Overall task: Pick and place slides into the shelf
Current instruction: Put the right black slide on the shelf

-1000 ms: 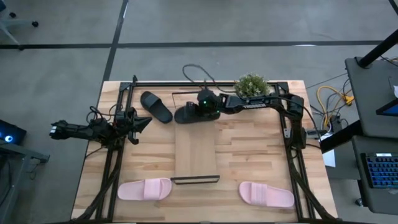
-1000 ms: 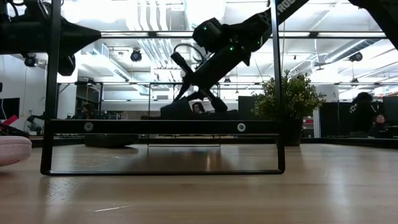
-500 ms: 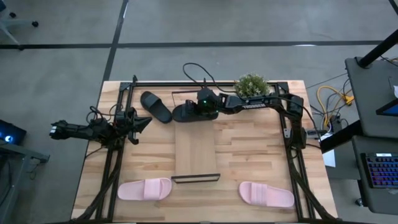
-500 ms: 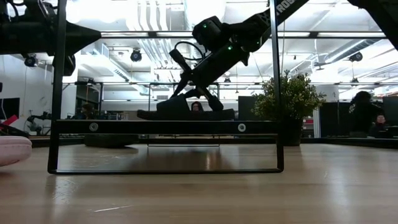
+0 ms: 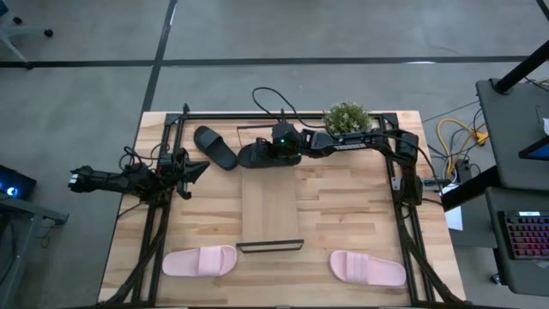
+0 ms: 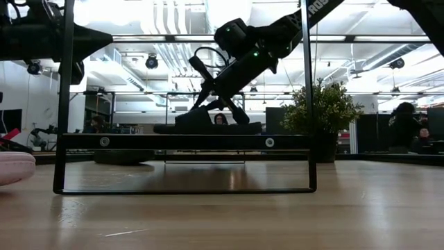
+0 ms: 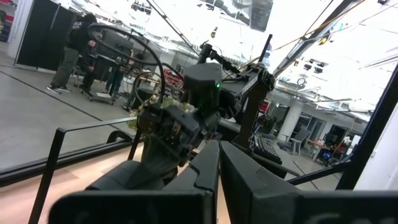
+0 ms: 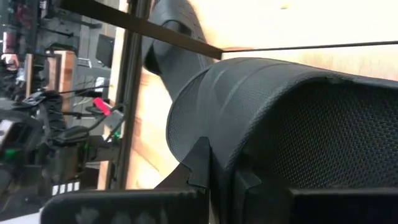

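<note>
Matt textured black slide [image 8: 292, 106], smooth pale-wood shelf [image 5: 270, 210] w/ thin black metal frame.

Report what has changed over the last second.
The right gripper, shut on a black slide sandal, carried it a little toward the left arm's side and raised it slightly at the far end of the long light-wood shelf. The shelf's near frame shifted slightly. The other black slide, both pale pink slides and the shut left gripper stayed put.
</note>
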